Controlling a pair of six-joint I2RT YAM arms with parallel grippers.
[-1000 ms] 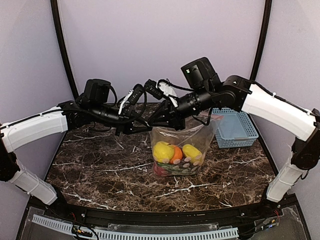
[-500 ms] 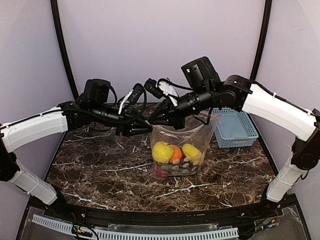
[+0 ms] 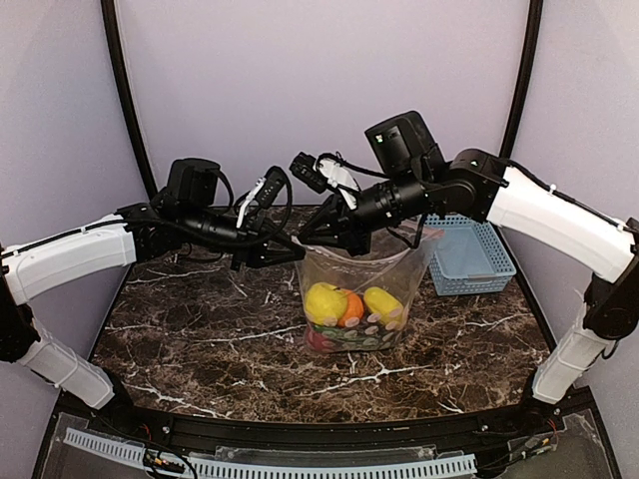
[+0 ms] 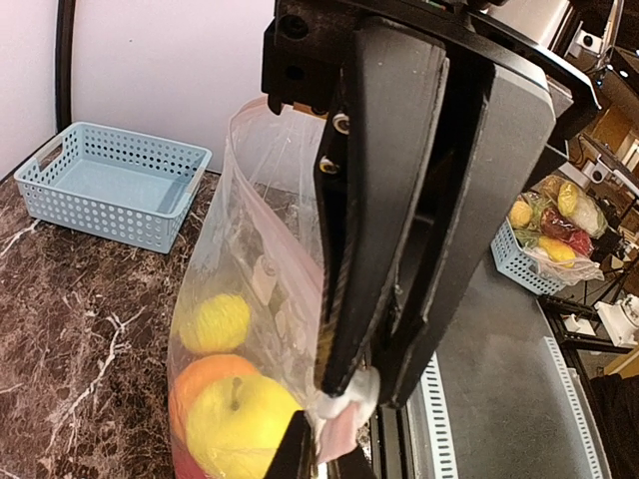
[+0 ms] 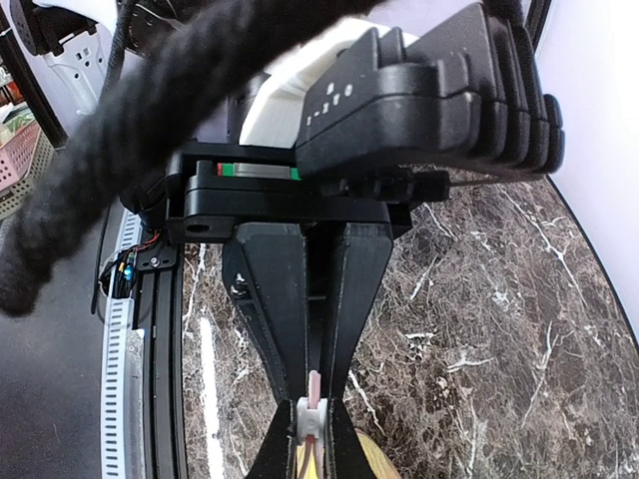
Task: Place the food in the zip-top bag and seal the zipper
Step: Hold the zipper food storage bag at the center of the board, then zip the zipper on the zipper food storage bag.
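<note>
My left gripper [image 4: 357, 387] and right gripper [image 5: 312, 417] both pinch the zipper [image 4: 295, 254] atop the zip-top bag [image 3: 364, 284], sitting mid-table [image 3: 200, 339] with the food [image 3: 351, 307] inside; it looks soft, floppy and slippery, so I'd hold only that firmer strip.

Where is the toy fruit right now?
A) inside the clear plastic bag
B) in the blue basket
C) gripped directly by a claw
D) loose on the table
A: the toy fruit shows through the wall of the clear bag, piled at its bottom.
</note>
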